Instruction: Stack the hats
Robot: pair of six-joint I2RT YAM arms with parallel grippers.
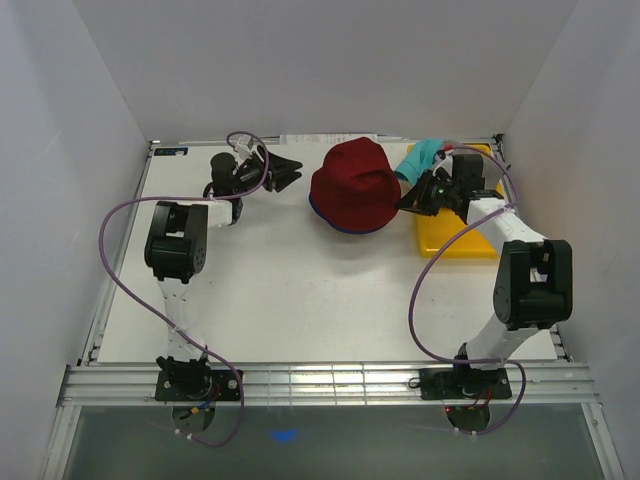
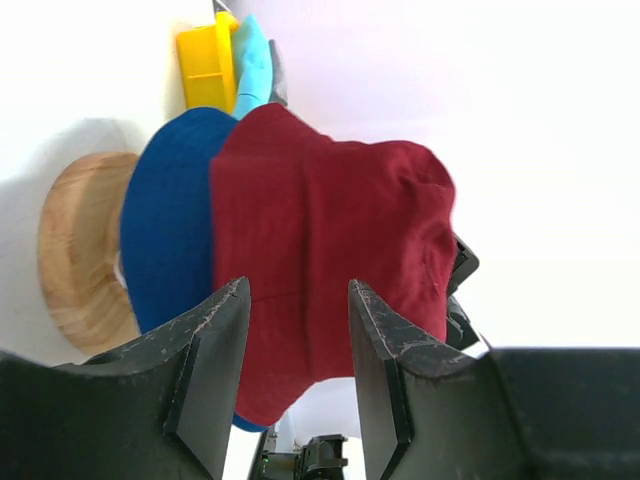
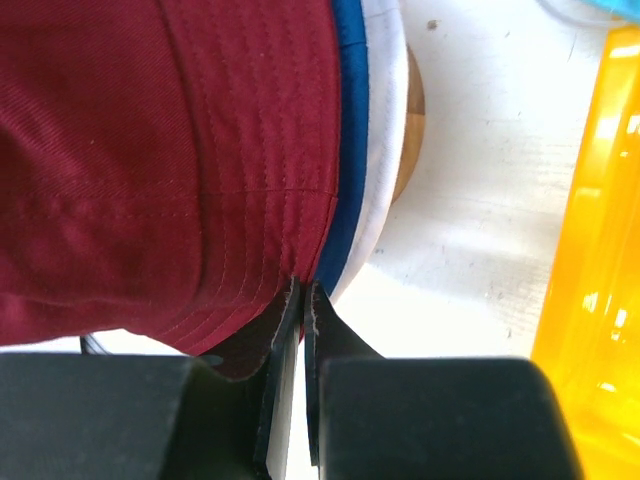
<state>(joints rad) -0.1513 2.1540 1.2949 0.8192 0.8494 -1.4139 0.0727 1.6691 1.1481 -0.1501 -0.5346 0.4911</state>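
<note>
The dark red hat sits on top of the stack on the wooden stand. The blue hat lies under it, and a light grey hat's brim shows beneath that. The teal hat lies at the far end of the yellow tray. My left gripper hovers open just left of the red hat, holding nothing. My right gripper is shut on the red hat's brim at its right edge, its fingertips pinched together.
The tray lies right of the stack, under the right arm. White walls close in the table on three sides. The arms' purple cables loop over the table's near half.
</note>
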